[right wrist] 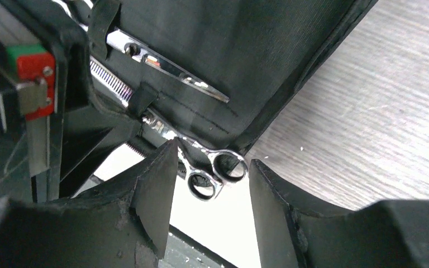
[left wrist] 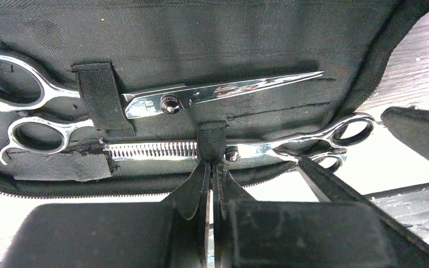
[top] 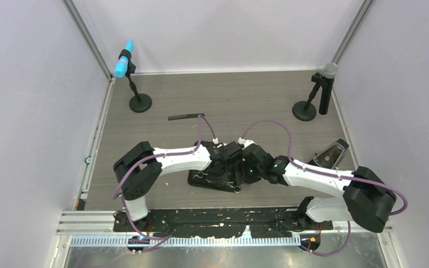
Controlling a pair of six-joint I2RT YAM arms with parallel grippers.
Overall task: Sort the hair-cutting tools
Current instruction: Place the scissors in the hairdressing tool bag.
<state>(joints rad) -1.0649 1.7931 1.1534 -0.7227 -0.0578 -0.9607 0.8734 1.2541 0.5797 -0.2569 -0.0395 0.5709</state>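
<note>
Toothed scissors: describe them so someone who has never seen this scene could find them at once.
Find the open black case in the middle of the table. Two silver scissors are strapped inside; the toothed scissors lie nearer its zip edge, one blade comb-like, unlike the plain scissors beside them.

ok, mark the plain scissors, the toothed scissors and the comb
plain scissors (left wrist: 229, 90): left wrist view, on the smooth blade.
toothed scissors (left wrist: 151, 149): left wrist view, on the toothed blade.
comb (top: 187, 117): top view, middle of its length.

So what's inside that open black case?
The case holds two scissors, each under a black strap: plain scissors above, toothed scissors below. The straps hide part of each.
</note>
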